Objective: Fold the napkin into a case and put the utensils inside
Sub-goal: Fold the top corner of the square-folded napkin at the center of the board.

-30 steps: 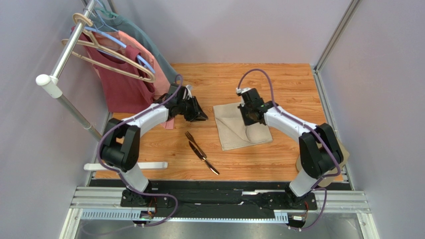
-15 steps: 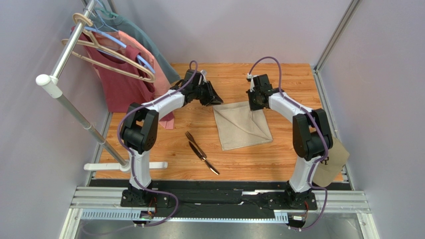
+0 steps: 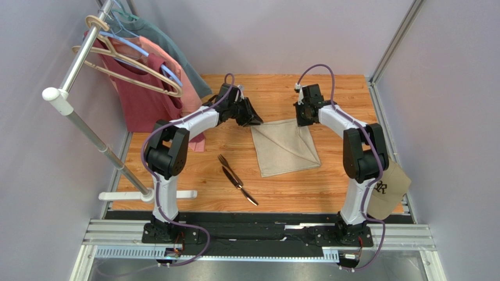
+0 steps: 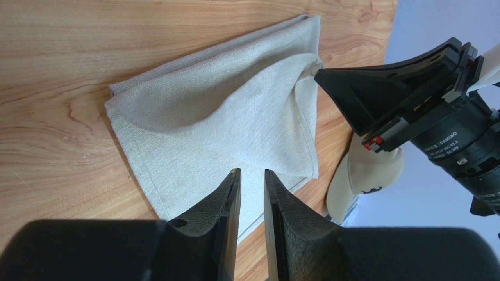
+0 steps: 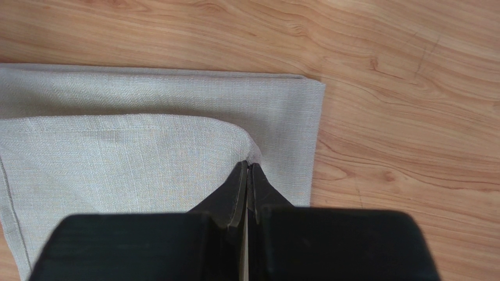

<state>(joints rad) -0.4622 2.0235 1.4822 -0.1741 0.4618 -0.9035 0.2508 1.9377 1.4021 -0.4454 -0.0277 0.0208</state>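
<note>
The beige napkin (image 3: 286, 147) lies flat on the wooden table, a diagonal crease running across it. My right gripper (image 3: 304, 121) is at its far right corner, shut on the pulled-up corner of the top layer (image 5: 251, 153). My left gripper (image 3: 256, 121) hovers over the far left corner, and in the left wrist view its fingers (image 4: 233, 182) stand slightly apart with only cloth (image 4: 223, 117) beneath them. The dark fork (image 3: 225, 163) and knife (image 3: 242, 187) lie side by side, left of the napkin.
A clothes rail with red and pink shirts (image 3: 147, 93) on hangers stands at the left. A tan cap (image 3: 388, 188) hangs off the table's right edge by the right arm. A white bar (image 3: 147, 195) lies at the near left.
The right gripper has carried the napkin's top corner from the middle out to the far right corner. The left arm has swung from the shirts over to the napkin's far left corner.
</note>
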